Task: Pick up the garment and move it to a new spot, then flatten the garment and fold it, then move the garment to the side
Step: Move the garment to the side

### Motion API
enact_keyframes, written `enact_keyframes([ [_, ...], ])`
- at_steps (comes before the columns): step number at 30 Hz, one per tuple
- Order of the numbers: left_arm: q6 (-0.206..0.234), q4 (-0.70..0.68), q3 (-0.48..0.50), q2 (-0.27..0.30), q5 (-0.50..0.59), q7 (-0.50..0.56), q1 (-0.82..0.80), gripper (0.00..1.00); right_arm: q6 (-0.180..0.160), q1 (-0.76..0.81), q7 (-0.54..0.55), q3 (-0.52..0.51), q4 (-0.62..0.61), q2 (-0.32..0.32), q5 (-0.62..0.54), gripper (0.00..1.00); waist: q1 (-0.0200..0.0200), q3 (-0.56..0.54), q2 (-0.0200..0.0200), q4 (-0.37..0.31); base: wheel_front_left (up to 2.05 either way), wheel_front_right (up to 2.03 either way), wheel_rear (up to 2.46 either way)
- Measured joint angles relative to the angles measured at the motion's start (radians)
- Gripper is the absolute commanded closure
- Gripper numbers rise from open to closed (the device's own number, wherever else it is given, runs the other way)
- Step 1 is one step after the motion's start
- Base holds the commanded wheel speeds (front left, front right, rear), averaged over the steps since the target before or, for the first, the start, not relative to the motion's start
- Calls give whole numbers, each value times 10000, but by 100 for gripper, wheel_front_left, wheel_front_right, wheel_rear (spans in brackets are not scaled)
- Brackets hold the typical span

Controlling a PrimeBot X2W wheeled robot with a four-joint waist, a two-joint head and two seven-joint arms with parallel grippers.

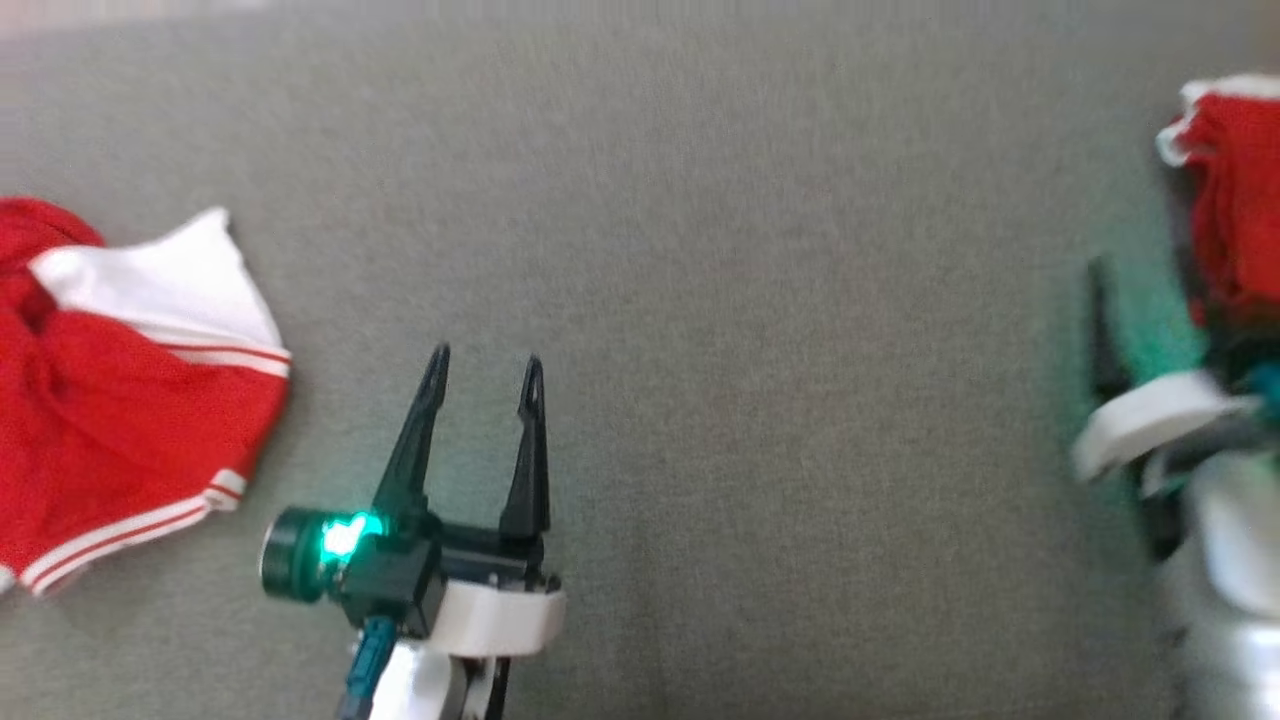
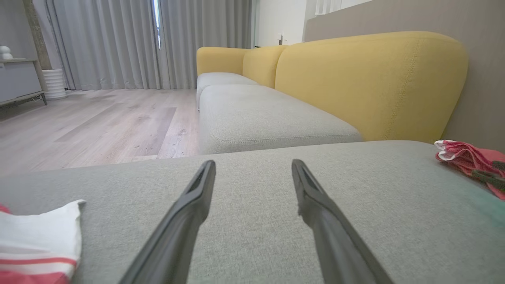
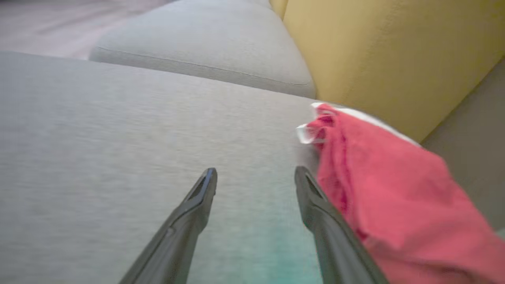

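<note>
At the bottom of the left wrist view the left gripper [image 2: 253, 163] reaches over the grey cushion [image 2: 252, 221]; its two dark fingers are spread wide with bare fabric between them, pinching nothing. In the head view the same gripper sits in the lower left of centre, a green light [image 1: 345, 535] glowing at its wrist. At the bottom of the right wrist view the right gripper [image 3: 256, 170] also has its fingers spread apart and empty; a greenish glow lies on the cushion between them. The folded red garment [image 3: 394, 197] lies on the cushion just beside the right-hand finger in that picture, filling the lower right; whether cloth and finger touch cannot be told. In the head view this garment [image 1: 1235, 200] is at the far right edge, blurred, with the pale right wrist below it; in the left wrist view it lies at the right edge. A second red-and-white garment [image 1: 120, 400] lies crumpled at the left edge of the head view, well apart from the first; a white corner with red stripes shows in the lower left of the left wrist view. Beyond the cushion a second grey seat [image 2: 268, 118] runs on, with a yellow backrest [image 2: 371, 83] on the right; farther off are a wooden floor [image 2: 98, 118] and grey curtains [image 2: 118, 39] in the upper left.
</note>
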Motion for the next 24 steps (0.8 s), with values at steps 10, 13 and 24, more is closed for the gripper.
enact_keyframes([
  [10,161,134,40,2,-418,0,1357,0,0,2948,-2,2704,-2347,1193,3392,0,-1,-1910,0,266,0,0,0],
  [13,314,84,236,6,-416,0,1818,0,0,3675,0,2729,-3183,1252,3559,0,-1,-2368,0,288,0,0,0],
  [24,539,-660,903,15,-128,2,2953,0,0,5562,-31,1465,-5837,1649,2686,0,0,-3499,1,268,0,0,0],
])
